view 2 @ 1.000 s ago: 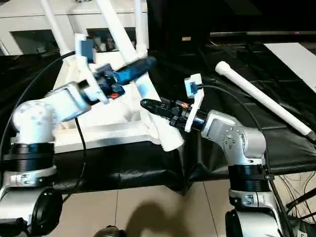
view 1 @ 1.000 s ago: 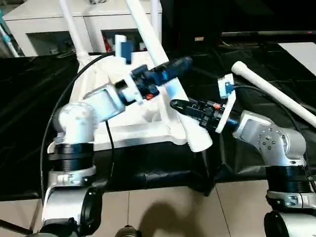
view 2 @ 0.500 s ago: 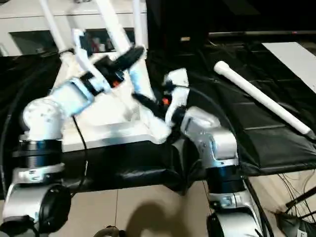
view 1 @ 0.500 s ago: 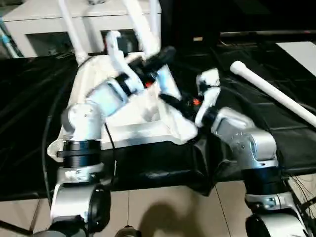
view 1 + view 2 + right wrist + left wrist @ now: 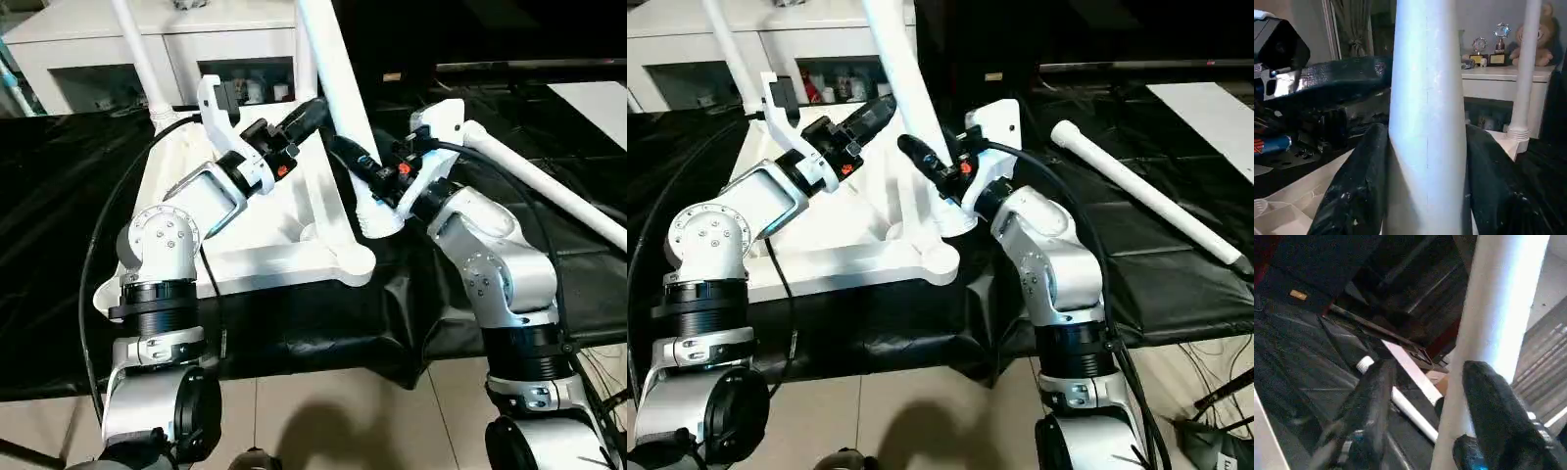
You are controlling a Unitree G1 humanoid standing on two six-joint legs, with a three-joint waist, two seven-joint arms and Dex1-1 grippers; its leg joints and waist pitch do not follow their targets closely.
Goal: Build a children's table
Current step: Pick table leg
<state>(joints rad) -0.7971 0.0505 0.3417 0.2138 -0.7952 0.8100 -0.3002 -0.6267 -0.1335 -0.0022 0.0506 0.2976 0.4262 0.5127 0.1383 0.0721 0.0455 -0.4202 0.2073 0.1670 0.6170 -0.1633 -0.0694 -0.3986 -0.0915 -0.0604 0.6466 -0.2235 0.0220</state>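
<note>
1. White children's table lies upside down on the black-covered tabletop, left of centre, its near side close to the tabletop's near edge.
2. Two legs stand upright in its far corners: one far-left, one far-right, partly hidden.
3. Third leg is off vertical, top leaning toward the far-left. Its lower end sits just beside the near-right corner socket. Can't tell if it's touching the socket or seated at all.
4. Right claw is clenched on that leg low down. In the right wrist view there is one black finger on each side of the tube, both in contact.
5. Left claw is released, higher up the same leg. Its fingers are spread with an empty gap between them, and the leg runs along one finger, not between the two.
6. Fourth leg lies loose on the black cover toward the tabletop's right edge, well apart from the table.
7. White cabinet stands beyond the tabletop's far edge.
</note>
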